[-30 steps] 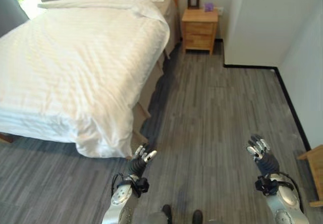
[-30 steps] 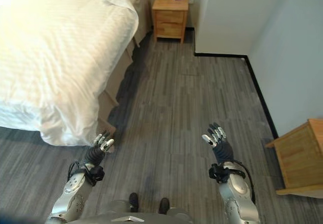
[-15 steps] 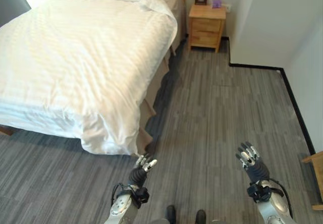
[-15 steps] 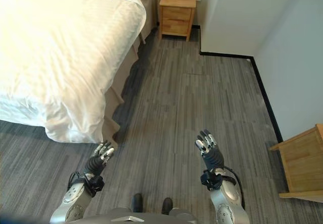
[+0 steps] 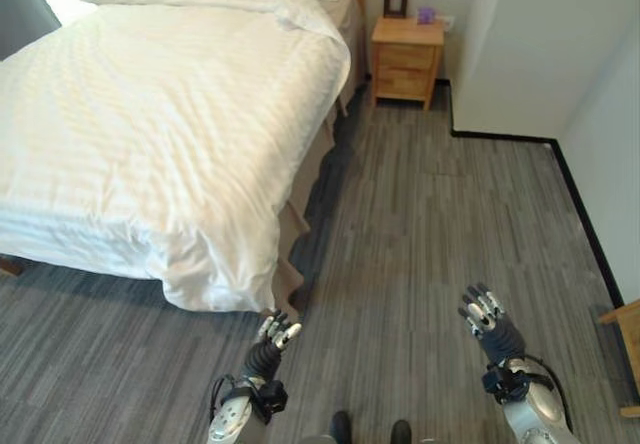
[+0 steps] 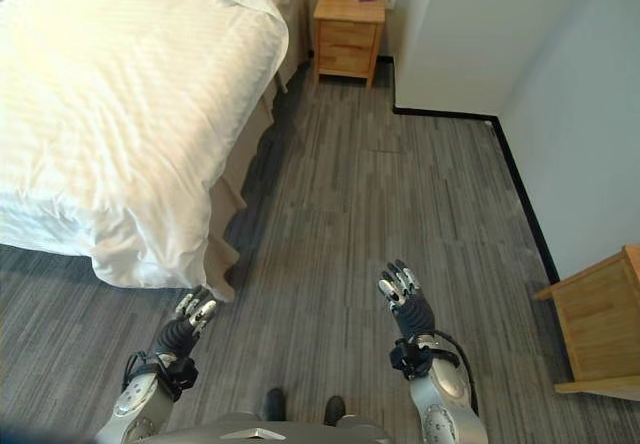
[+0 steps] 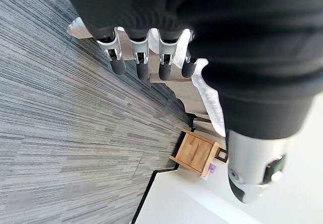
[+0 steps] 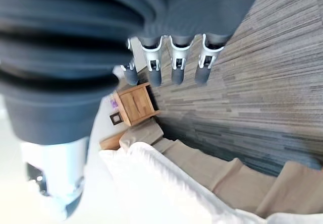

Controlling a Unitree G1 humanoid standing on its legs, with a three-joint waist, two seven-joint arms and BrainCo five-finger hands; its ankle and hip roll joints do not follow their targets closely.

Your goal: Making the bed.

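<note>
Both your left hand (image 5: 272, 336) and right hand (image 5: 487, 316) hang spread and empty at the frame's bottom, so a hasty reach toward the white striped duvet (image 5: 150, 114) at upper left could snag its drooping corner.

silver-grey forearms, rounded metal shells. left hand (image 5: 272, 336) and right hand (image 5: 484, 316): silver fingers, dark rubbery tips, pale knuckle bits. back of hand plus wrist under dark ribbed cover, kinda accordion-looking. smooth silver thumb off to side.
</note>
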